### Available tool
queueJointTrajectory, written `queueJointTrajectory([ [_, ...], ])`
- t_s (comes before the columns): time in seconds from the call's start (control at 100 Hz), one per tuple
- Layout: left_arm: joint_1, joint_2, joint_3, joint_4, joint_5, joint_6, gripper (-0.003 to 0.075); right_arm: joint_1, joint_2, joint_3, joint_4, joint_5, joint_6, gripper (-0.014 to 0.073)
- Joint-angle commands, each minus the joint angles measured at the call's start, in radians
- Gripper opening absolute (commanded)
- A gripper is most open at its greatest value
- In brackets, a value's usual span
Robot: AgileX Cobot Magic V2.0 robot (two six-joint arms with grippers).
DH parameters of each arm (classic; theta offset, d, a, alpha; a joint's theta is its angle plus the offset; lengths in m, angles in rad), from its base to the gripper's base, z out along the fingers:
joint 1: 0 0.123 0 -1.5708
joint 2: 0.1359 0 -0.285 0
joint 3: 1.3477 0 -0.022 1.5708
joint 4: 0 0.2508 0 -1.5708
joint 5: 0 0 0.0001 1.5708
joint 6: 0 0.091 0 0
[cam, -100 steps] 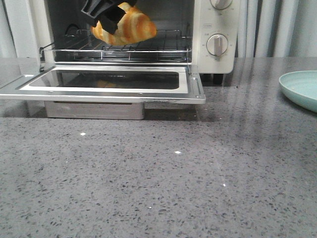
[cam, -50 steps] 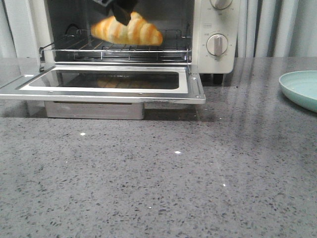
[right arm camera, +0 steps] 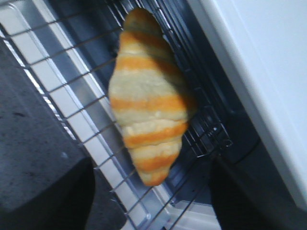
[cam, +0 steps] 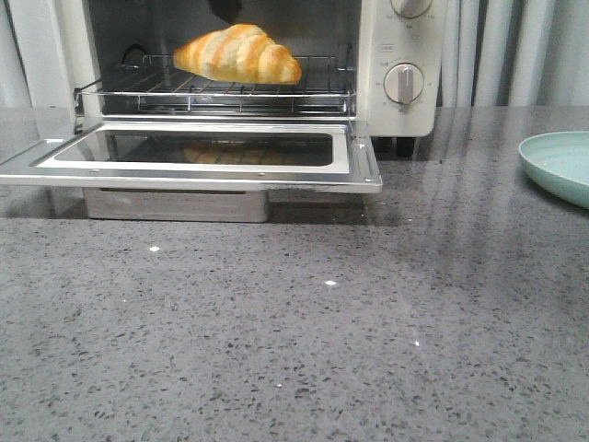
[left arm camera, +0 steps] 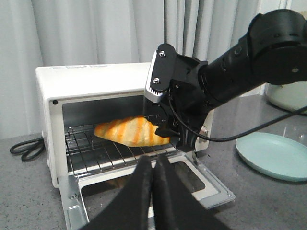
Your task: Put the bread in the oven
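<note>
- Front view: bread [cam: 239,53] lies on the wire rack [cam: 216,92] inside the oven [cam: 405,55], long axis running side to side, nothing touching it. Oven stands at the far left part of the tabletop [cam: 304,322]. Oven door [cam: 193,157] folded down flat toward the near edge; a faint reflection of the bread shows in its glass. Two round knobs on the panel at the oven's right side. A dark piece of the right gripper [cam: 224,9] shows just above the bread at the top of the cavity; jaws not readable here. Pale green plate [cam: 560,164] at the right edge of the tabletop, well apart from the oven.
- Left wrist view: left gripper [left arm camera: 154,178] hangs in front of the open oven, its two black fingers pressed together, jaws closed on nothing. Right arm [left arm camera: 240,72] reaches in from the plate side to the oven mouth, its head just beside the bread's end. Bread sits on the rack. A black cord [left arm camera: 26,149] lies coiled on the tabletop beside the oven. Grey curtain [left arm camera: 96,33] behind.
- Right wrist view: bread [right arm camera: 146,96] seen from above, resting on the rack wires, striped orange and cream. Right gripper's fingers [right arm camera: 45,196] appear as two dark blurred shapes spread wide on either side; jaws open, apart from the bread.
</note>
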Motion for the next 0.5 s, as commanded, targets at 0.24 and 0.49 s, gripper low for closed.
queueJointTrajectory([
  [0.24, 0.166, -0.187, -0.034, 0.019, 0.065, -0.023, -0.0022, 0.07, -0.121, -0.03, 0.016, 0.15, 0.005, 0.0455],
  [0.49, 0.393, -0.321, -0.001, 0.017, 0.093, -0.028, -0.0021, 0.078, -0.164, -0.03, 0.102, 0.273, 0.021, 0.0454],
])
